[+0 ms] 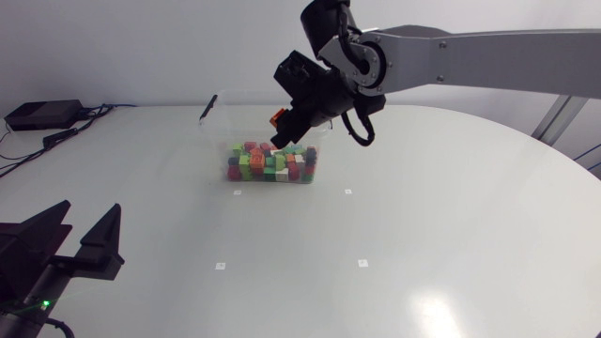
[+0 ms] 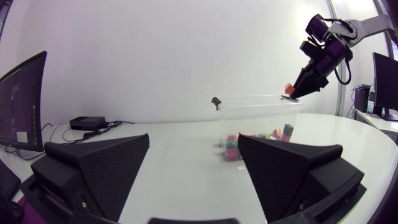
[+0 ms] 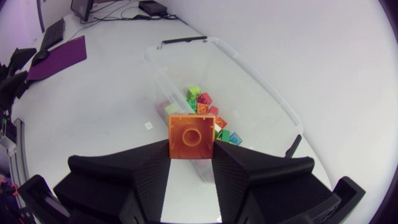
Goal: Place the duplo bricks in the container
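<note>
- Left gripper (image 2: pixel 193 138), table's near left corner: fingers spread wide, holding nothing.
- Right gripper (image 3: pixel 191 148) pinches an orange brick (image 3: pixel 191 132) above the clear container (image 3: pixel 264 93), which stands toward the table's far edge with loose bricks (image 1: pixel 272 165) heaped inside.
- Risk, my read: the brick hangs higher than the container's walls, so on release it may clip the rim and bounce out.
- Table (image 1: pixel 441 244) white, glossy, with small square marks (image 1: pixel 221 266).

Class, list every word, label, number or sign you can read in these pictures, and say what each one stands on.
None: no text can be read in any view.
The orange duplo brick held in the right gripper shows only its hollow underside, with no lettering.
The clear plastic container and the coloured bricks in it show no print.
The small white squares on the white table are too small to read.
</note>
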`<action>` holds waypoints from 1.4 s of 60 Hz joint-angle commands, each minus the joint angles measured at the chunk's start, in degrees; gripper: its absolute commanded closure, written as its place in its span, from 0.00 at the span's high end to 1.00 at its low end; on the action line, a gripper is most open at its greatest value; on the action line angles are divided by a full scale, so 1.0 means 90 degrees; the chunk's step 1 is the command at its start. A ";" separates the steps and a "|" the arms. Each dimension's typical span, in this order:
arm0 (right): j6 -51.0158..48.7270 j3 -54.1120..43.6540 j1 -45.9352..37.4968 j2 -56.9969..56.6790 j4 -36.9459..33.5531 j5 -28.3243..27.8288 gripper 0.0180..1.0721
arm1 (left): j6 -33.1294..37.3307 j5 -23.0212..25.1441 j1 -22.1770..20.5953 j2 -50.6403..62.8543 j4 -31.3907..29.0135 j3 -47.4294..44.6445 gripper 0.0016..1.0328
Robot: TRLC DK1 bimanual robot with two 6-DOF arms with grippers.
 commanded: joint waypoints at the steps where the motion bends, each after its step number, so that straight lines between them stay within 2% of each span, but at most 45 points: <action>1: 0.0365 0.0289 -0.0140 0.0005 0.0281 -0.0055 0.29 | 0.0008 -0.0011 -0.0007 -0.0062 -0.0003 -0.0125 0.96; 11: 0.0707 0.0797 -0.0306 0.0444 0.0535 0.0081 0.29 | 0.0008 -0.0011 -0.0007 -0.0062 -0.0003 -0.0125 0.96; 33: 0.1000 0.2731 -0.0433 0.1831 -0.0374 0.0101 0.31 | 0.0008 -0.0011 -0.0007 -0.0062 -0.0003 -0.0125 0.96; 37: 0.1029 0.2994 -0.0433 0.2007 -0.0598 0.0101 0.52 | 0.0008 -0.0011 -0.0007 -0.0062 -0.0003 -0.0125 0.96; 41: 0.1029 0.3209 -0.0404 0.2144 -0.0813 0.0120 0.84 | -0.0002 -0.0011 -0.0007 -0.0062 -0.0003 -0.0125 0.96; 43: 0.1039 0.3229 -0.0404 0.2163 -0.0842 0.0130 0.94 | 0.0008 -0.0011 -0.0007 -0.0062 -0.0003 -0.0125 0.96; 44: 0.1039 0.3229 -0.0404 0.2163 -0.0842 0.0140 0.95 | 0.0008 -0.0011 -0.0007 -0.0062 -0.0003 -0.0125 0.96; 55: 0.1039 0.3180 -0.0404 0.1919 -0.0862 0.0306 0.95 | 0.0008 -0.0011 -0.0007 -0.0062 -0.0003 -0.0125 0.96; 63: 0.1029 0.2760 -0.0491 0.1401 -0.0823 0.0501 0.95 | 0.0008 -0.0011 -0.0007 -0.0062 -0.0003 -0.0125 0.96; 71: 0.1029 0.2057 -0.0687 0.0737 -0.0637 0.0765 0.95 | 0.0008 -0.0011 -0.0007 -0.0062 -0.0003 -0.0125 0.96; 84: 0.1205 0.0494 -0.1116 -0.0757 0.0124 0.1214 0.95 | 0.0008 -0.0011 -0.0007 -0.0062 -0.0003 -0.0125 0.96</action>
